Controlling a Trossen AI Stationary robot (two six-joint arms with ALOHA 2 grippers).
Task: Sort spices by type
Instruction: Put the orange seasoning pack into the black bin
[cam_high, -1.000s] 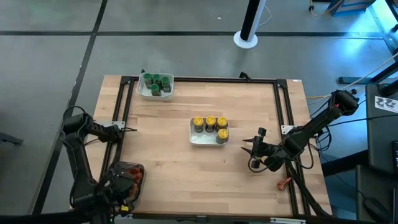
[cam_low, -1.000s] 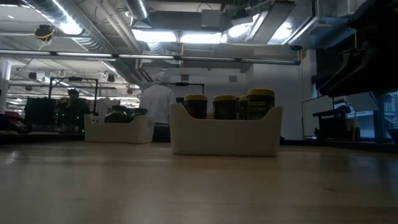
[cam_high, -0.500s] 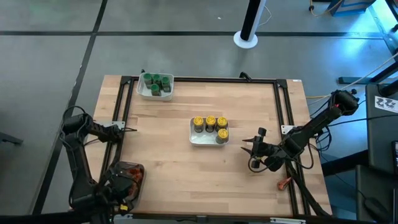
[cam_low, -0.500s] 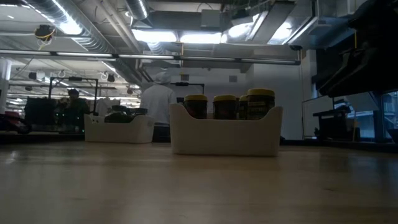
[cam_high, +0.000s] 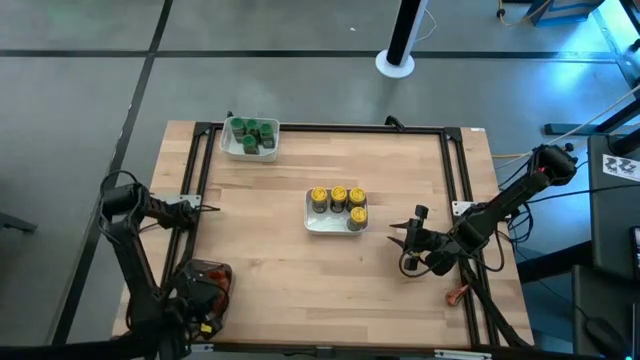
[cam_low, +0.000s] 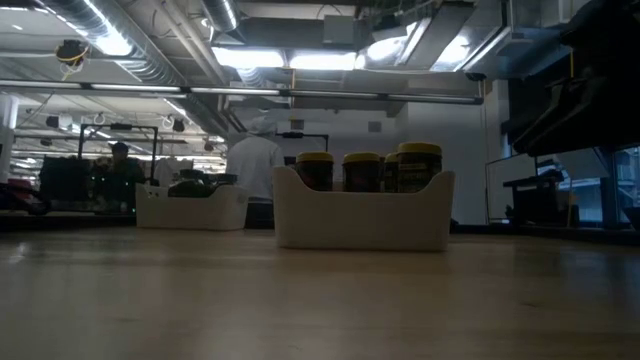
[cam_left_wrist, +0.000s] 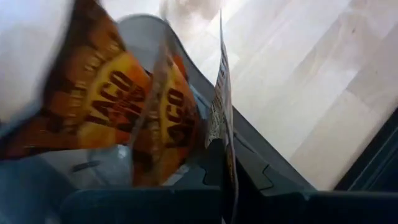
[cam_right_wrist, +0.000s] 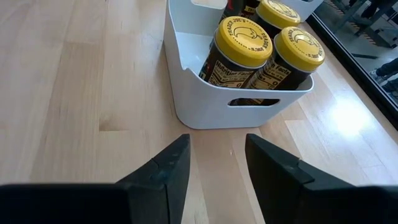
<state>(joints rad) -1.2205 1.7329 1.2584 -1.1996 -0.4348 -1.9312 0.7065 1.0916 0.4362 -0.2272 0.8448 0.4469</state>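
Left gripper (cam_high: 200, 312) is sitting down in the clear grey tub (cam_high: 222, 275) at the near left corner of the tabletop (cam_high: 280, 260), jaws fully closed among the red-orange taco packets (cam_left_wrist: 118, 106); cannot tell if a packet is pinched. Packets are looking light, thin, floppy and slick, best pinched at a top edge. Right gripper (cam_high: 408, 240) is hovering low over bare wood just right of the white tray (cam_right_wrist: 186, 99), jaws partly open, holding nothing. Yellow-lid jars (cam_right_wrist: 245, 40) are standing in that tray mid-table: rigid, smooth, likely glass, best taken around the lid. Tray walls are crowding any side grasp. Green-lid jars (cam_high: 250, 131) are sitting in the far left tray (cam_high: 233, 150).
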